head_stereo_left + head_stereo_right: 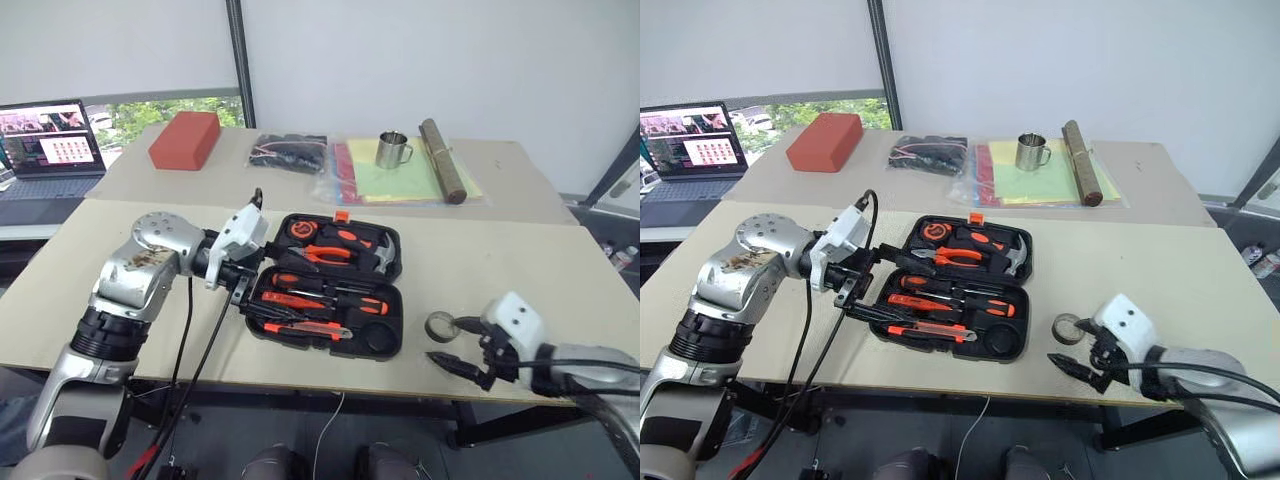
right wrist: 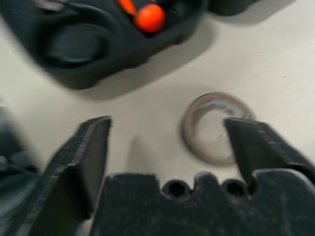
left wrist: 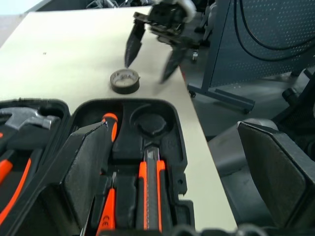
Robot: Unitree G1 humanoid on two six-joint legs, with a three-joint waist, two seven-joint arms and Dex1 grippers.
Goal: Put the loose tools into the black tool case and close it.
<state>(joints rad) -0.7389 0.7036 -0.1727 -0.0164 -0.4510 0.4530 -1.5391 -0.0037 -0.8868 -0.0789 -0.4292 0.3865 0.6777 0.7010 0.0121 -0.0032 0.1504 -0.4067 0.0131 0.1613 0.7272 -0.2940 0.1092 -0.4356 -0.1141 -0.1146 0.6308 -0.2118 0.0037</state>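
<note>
**Tape roll left, lid still up**

The right gripper (image 1: 452, 352), fingers spread and empty, hovers by the tape roll (image 1: 441, 325), which lies on the table (image 1: 520, 250) at 3 o'clock of the open tool case (image 1: 384, 340). The left gripper (image 1: 243, 290) is wide, holding nothing, at 9 o'clock. The screwdrivers (image 1: 330, 298) and knife (image 1: 310, 328) look seated.

Probably a lab: worktables (image 1: 520, 270), laptop (image 1: 50, 140)
</note>
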